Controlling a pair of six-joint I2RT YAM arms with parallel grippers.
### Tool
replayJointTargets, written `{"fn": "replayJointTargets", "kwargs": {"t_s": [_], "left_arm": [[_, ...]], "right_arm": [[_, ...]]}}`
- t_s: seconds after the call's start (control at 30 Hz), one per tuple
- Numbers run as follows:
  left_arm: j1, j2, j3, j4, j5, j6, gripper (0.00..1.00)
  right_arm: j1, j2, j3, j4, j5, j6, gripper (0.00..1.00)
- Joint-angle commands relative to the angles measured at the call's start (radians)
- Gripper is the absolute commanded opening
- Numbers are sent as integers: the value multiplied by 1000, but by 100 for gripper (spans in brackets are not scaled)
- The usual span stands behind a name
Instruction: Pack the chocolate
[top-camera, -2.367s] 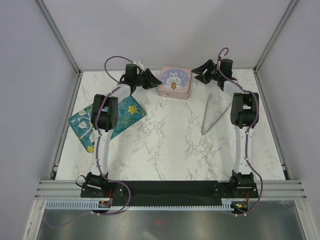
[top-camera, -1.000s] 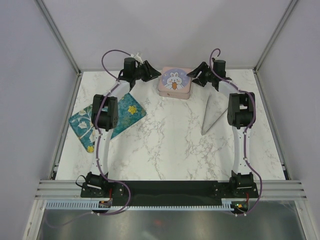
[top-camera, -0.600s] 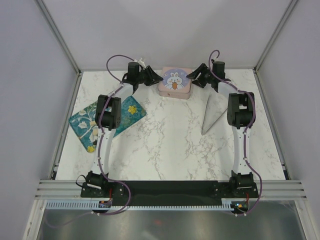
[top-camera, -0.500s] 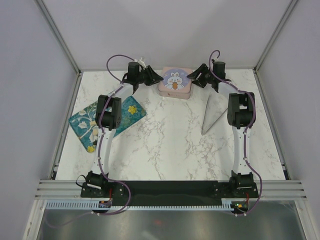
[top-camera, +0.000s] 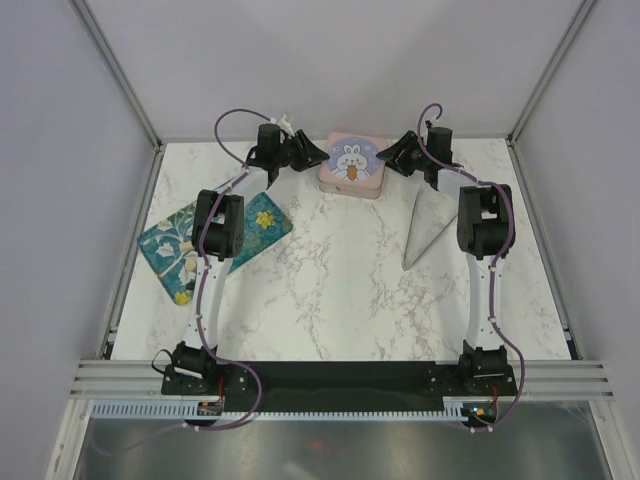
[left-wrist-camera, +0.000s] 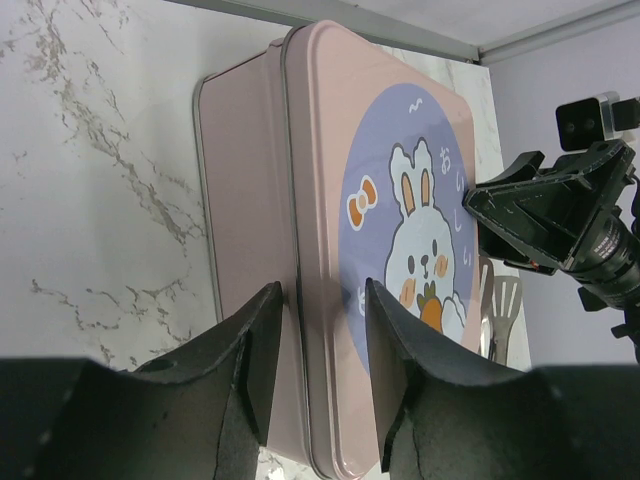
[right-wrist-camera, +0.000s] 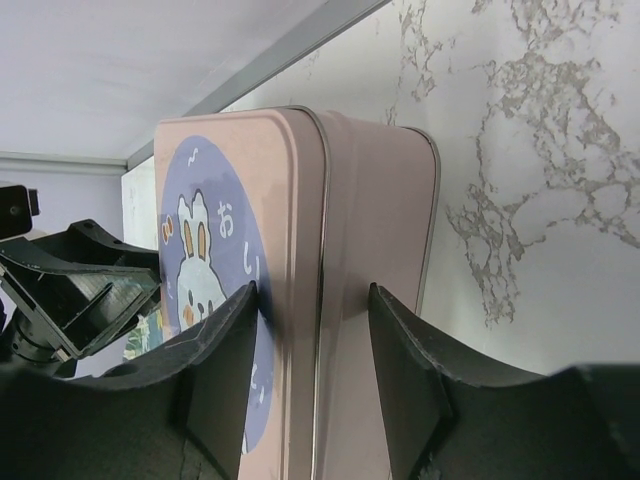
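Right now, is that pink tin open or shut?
Shut. The bunny lid sits flush on the pink tin; no gap shows in either wrist view.

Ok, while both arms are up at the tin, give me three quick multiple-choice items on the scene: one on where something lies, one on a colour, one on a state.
1. Where on the marble table do the tongs lie?
A) at its far left edge
B) right of centre, nearer than the tin
C) at the near edge, between the arm bases

2. What colour are the tin's walls?
A) pink
B) green
C) black

3. The lid is:
A) lying beside the tin
B) lifted clear in the air
C) seated on the tin

Answers:
1 B: the top view shows them on bare marble, right of centre and nearer than the tin.
2 A: both wrist views show pink walls.
3 C: in both wrist views the lid's rim sits down over the walls.
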Motion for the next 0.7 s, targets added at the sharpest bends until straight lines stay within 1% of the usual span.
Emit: {"fn": "replayJointTargets", "kwargs": {"t_s": [0.0, 0.1, 0.2, 0.33, 0.43, 0.47, 0.57, 0.6, 0.67], "left_arm": [[-25, -50, -25, 36, 32, 10, 47], [-7, -64, -32, 24, 29, 12, 48], [4, -68, -29, 25, 16, 7, 48], [6, -19, 26, 24, 35, -14, 49], [4, 11, 44, 25, 37, -34, 48], [4, 23, 41, 25, 39, -37, 48], [4, 37, 40, 27, 40, -42, 47], [6, 42, 41, 27, 42, -40, 47], [6, 47, 40, 25, 40, -42, 46]], "right_arm": [[27, -20, -26, -48, -12, -40, 45], [27, -3, -8, -44, -15, -43, 42], [27, 17, -11, -9, -12, 0, 39], [34, 52, -11, 34, 7, 49, 35], [44, 75, -9, 22, 32, 72, 30], [49, 81, -2, 1, 46, 71, 26], [63, 95, -17, -22, 84, 80, 23], [66, 105, -20, -30, 92, 94, 19], [75, 116, -20, -50, 113, 105, 16]]}}
